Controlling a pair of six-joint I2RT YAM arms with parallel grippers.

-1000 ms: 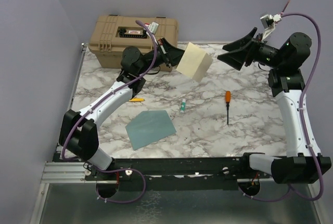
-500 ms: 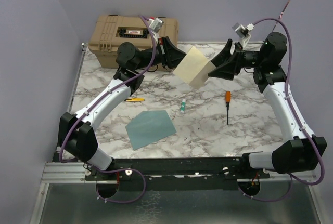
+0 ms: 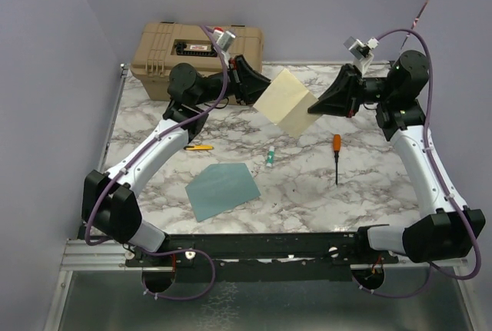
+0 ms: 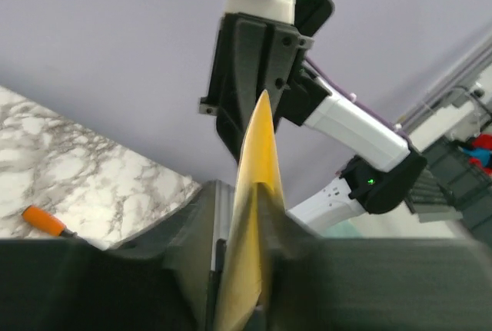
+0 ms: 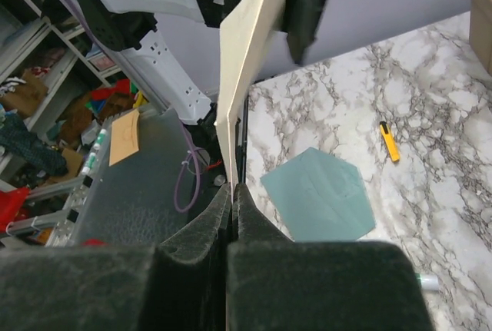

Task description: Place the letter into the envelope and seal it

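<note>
Item 1, letter [image 3: 284, 105]: cream-beige card, held in the air above the far middle of the tabletop [image 3: 369, 185], tilted, and gripped by the right gripper only. In the left wrist view it appeared edge-on [image 4: 252, 193]; in the right wrist view it stood as a tall pale sheet [image 5: 250, 62].

Item 2, left gripper [image 3: 255, 87]: jaws opening around the letter's left edge, with the card loose between the two dark fingers [image 4: 196, 243].

Item 3, right gripper [image 3: 314, 107]: jaws pressed together on the letter's right corner, and the paper's lower end ran down into the seam between them [image 5: 231, 196].

Item 4, envelope [image 3: 223, 190]: teal, lay flat on the tabletop near the front edge, left of centre, well below the letter and apart from both grippers. Its pointed outline was also seen from the right wrist [image 5: 319, 196].

Item 5, case [image 3: 201, 56]: tan plastic, lid shut, stood at the far left of the tabletop behind the left arm.

Item 6, screwdriver [image 3: 336, 156]: orange handle and dark shaft, lay right of centre.

Item 7, tube [image 3: 270, 157]: small, teal and white, lay between the envelope and the screwdriver.

Item 8, yellow tool [image 3: 201, 147]: slim, lay beside the left arm; its type could not be told.
</note>
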